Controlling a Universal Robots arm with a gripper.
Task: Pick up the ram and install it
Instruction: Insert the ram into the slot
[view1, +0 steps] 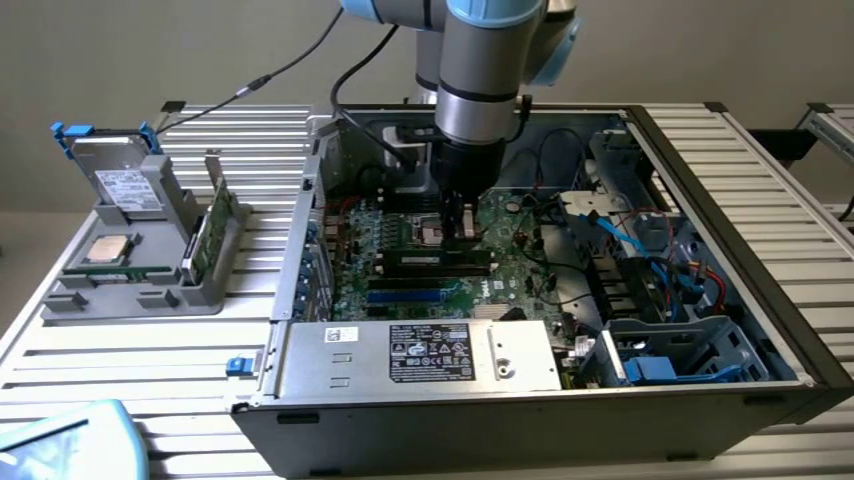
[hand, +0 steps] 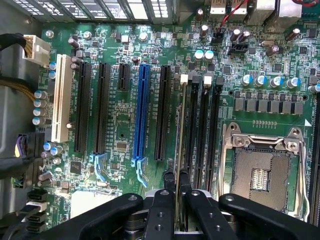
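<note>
- where's the ram (hand: 179, 150)?
- edge-on, pinched between the gripper (hand: 176, 199) fingers. its long axis runs along the black memory slots (hand: 200, 130), over the one farthest from the processor socket (hand: 262, 172).
- and the arm (view1: 481, 70)?
- upright, reaching straight down into the open case (view1: 747, 180).

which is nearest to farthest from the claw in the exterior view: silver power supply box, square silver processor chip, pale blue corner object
1. silver power supply box, in the computer case, by the claw
2. square silver processor chip, outside it, exterior view's left
3. pale blue object, that view's bottom-left corner
</note>
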